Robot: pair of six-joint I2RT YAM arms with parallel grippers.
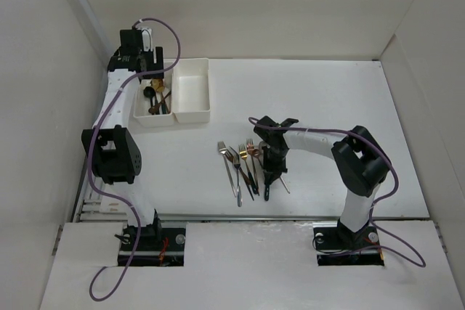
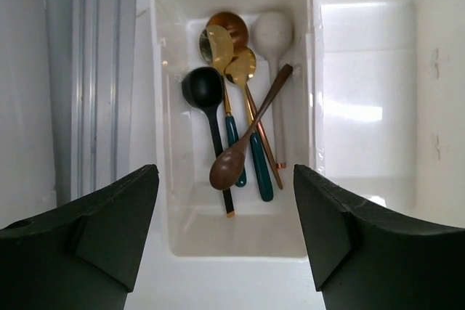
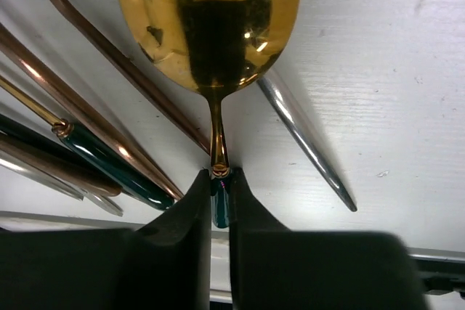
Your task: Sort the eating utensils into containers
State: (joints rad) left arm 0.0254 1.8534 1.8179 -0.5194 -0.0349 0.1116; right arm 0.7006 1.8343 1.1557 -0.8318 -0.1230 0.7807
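Right wrist: tool [image 3: 220, 179] tight around gold spoon [image 3: 207, 19]

From overhead, my left arm [image 1: 138, 52] covers the far end of the left bin [image 1: 154, 122]; the spoons [image 1: 155, 99] under it read as a dark tangle, too small for me to count; the right gripper [image 1: 267, 190] sits over whatever it pinches, hiding that grip; on the right wrist camera the gold spoon [image 3: 211, 19] loses its bowl's tip to the top edge, and its green handle vanishes between the fingers [image 3: 182, 215]; the handles [image 3: 109, 161] beside it are cut by the frame, heads unseen; on the left wrist camera the right bin [image 2: 370, 107] runs off the right side, washed with glare.
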